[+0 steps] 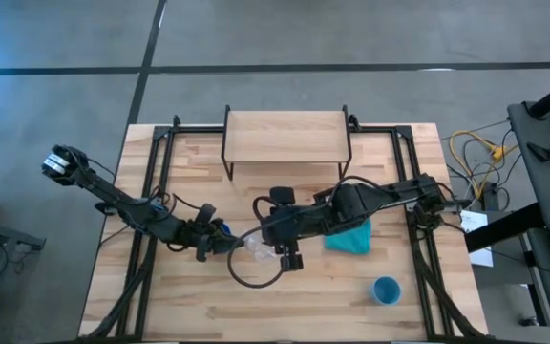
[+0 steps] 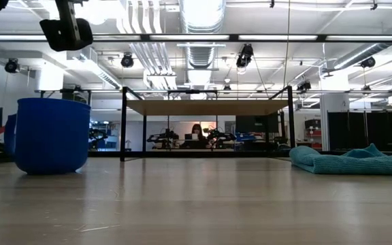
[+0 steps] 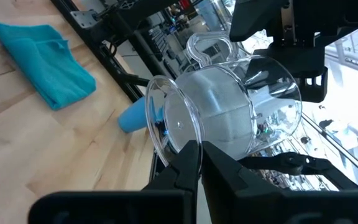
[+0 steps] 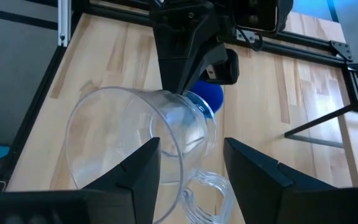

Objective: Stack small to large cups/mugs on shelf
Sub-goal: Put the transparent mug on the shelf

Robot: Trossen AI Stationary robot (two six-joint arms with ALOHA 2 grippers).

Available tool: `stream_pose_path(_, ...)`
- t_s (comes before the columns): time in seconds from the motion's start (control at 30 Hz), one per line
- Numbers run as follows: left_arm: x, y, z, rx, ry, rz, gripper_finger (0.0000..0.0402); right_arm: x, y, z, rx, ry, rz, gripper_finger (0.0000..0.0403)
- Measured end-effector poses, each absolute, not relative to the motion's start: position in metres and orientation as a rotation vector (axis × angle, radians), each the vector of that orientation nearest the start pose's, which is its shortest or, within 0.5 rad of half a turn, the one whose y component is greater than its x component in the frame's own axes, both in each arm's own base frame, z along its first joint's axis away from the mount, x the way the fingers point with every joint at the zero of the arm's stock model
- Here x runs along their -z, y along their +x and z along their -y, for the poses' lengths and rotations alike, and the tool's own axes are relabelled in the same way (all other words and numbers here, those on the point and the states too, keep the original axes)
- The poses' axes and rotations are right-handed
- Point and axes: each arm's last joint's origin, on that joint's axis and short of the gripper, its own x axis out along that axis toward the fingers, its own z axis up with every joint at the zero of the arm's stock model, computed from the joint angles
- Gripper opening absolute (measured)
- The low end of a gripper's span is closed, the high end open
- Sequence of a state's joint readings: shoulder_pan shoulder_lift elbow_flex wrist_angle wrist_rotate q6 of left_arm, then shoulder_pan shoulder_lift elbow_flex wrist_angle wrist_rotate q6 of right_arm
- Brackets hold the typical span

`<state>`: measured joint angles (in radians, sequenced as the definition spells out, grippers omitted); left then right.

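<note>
My left gripper point(image 1: 225, 239) is shut on a clear cup point(image 1: 256, 248) with a handle, held on its side over the table's middle. The cup's wide mouth point(image 4: 114, 143) faces my right gripper point(image 1: 289, 256). My right gripper is open, and its fingers point(image 4: 143, 165) stand on either side of the cup's wall at its wide mouth. I cannot tell whether they touch the cup. The deep blue mug point(image 2: 50, 136) stands on its base on the table below my left gripper point(image 3: 201, 149). The light blue cup point(image 1: 386, 290) stands near the front right. The shelf point(image 1: 285, 137) stands at the far edge. My left gripper pinches the edge of the clear cup's narrow bottom end point(image 3: 188, 146) between its two fingers. The fingers come about level from the table's left. The cup lies on its side, lifted clear of the table, with its handle point(image 3: 199, 46) out to one side.
A folded teal cloth point(image 1: 351, 239) lies right of centre under my right arm. A black metal frame point(image 1: 151, 191) runs along the table's left, right and far sides. Bare wood lies along the near edge left of the light blue cup.
</note>
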<state>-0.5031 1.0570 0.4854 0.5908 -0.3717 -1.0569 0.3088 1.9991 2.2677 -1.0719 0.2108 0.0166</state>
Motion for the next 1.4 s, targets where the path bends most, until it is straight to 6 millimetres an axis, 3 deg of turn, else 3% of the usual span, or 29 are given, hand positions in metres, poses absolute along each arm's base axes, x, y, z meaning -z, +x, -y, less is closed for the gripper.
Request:
stream_pose_path(0.17, -0.253, 0.201, 0.098, 0.126, -1.061, -0.057, 0.0000, -0.398, 0.399, -0.121, -0.086, -0.189, -0.771, 0.0138)
stream_pose_path(0.5, -0.254, 0.202, 0.096, 0.124, -1.047, -0.047, 0.0000, -0.398, 0.401, -0.114, -0.039, -0.206, -0.767, 0.0016)
stream_pose_path(0.83, -0.253, 0.202, 0.094, 0.101, -0.967, -0.038, 0.0007, -0.399, 0.405, -0.098, 0.007, -0.290, -0.770, 0.0009)
stream_pose_path(1.17, -0.253, 0.206, 0.085, 0.072, -0.851, -0.020, 0.0106, -0.417, 0.398, -0.067, 0.082, -0.268, -0.734, 0.0008)
stream_pose_path(1.4, -0.253, 0.209, 0.078, 0.038, -0.852, -0.002, 0.0125, -0.419, 0.402, -0.018, 0.177, -0.183, -0.742, 0.0008)
